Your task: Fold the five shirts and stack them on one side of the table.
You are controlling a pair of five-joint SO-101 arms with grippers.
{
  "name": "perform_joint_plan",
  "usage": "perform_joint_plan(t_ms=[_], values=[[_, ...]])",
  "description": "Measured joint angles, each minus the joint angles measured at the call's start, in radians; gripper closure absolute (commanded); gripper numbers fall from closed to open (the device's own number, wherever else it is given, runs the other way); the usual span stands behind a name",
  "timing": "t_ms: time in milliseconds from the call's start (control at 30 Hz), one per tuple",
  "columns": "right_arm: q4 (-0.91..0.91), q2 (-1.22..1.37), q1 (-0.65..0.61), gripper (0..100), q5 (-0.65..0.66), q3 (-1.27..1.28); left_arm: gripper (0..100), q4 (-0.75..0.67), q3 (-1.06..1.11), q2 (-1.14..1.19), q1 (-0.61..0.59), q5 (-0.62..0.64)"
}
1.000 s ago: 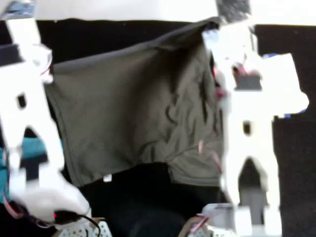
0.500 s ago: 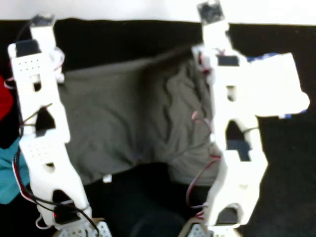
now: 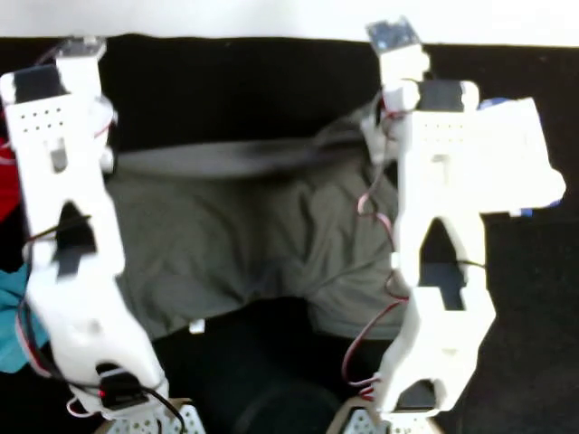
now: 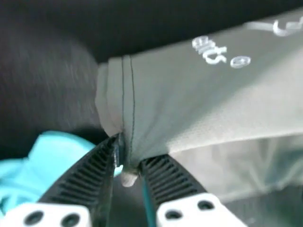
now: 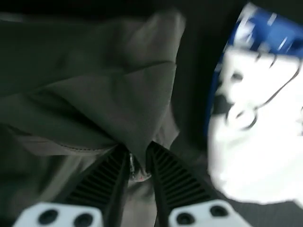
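— Where is the grey shirt [image 3: 244, 244]?
— Spread over the middle of the black worktop [image 3: 226, 90], between the two arms. One edge is gathered up into a taut band running from arm to arm, above the rest of the cloth.
— What has the left tool [image 4: 128, 163] got?
— Its ribbed jaws are clamped on a stitched hem corner of the grey shirt. A teal shirt [image 4: 42, 151] lies just beside that corner, at the worktop's left edge.
— And the right tool [image 5: 137, 158]?
— Pinched tight on a bunched fold of the same grey shirt, with creases fanning away from the grip.
— Other garments?
— A white and blue shirt [image 3: 516, 154] sits by the right edge, near the right arm. A red shirt [image 3: 7, 185] shows at the left edge, farther back than the teal one.
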Motion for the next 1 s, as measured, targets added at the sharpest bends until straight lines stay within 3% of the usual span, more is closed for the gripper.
perform_joint_plan(t_ms=[133,300,533,733,867,1000], values=[[0.132,-0.071,0.0,99.3,0.0,0.009,99,-0.018,0.328,-0.23,0.0,-0.015],[0.144,-0.226,0.005,99.3,0.0,0.201,99,-0.155,0.763,-0.508,0.0,-0.063],[-0.054,-0.52,0.008,99.3,0.0,0.735,99,-0.342,1.246,-0.779,0.0,-0.115],[-0.204,-0.786,0.014,99.3,0.0,1.132,99,-0.405,1.41,-0.821,-0.002,-0.117],[-0.216,-0.845,0.034,99.3,0.008,1.209,99,-0.407,1.436,-0.822,-0.002,-0.117],[-0.224,-0.852,0.103,99.3,0.095,1.218,99,-0.422,1.45,-0.822,-0.002,-0.117]])
